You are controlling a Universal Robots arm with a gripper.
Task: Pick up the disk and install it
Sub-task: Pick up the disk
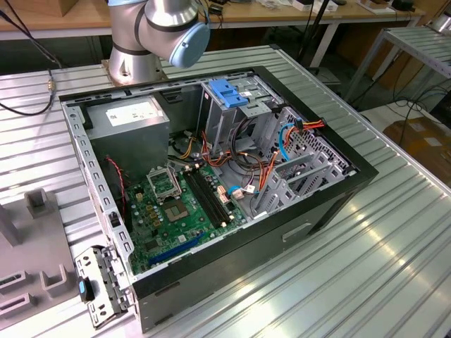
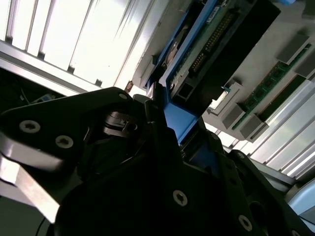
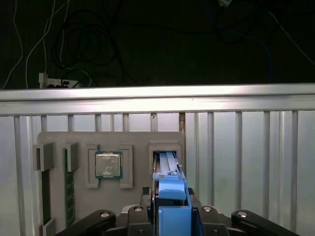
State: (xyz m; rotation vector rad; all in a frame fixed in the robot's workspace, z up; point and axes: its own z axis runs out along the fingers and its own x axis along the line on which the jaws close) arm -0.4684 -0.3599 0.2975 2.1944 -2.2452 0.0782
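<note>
Silver arm (image 1: 156, 21), blue joint cap (image 1: 189, 44), black end effector (image 2: 178, 124)

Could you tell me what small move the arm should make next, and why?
Probably lift straight out along the slot: the tool looks shut on the disk by its blue rail, and the disk stands on edge in the holder, so a sideways pull could jam it.

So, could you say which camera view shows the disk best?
The second wrist view: the disk shows its broad face and blue rail. The first wrist view sees the disk edge-on in a grey holder. The exterior view covers the computer case.
</note>
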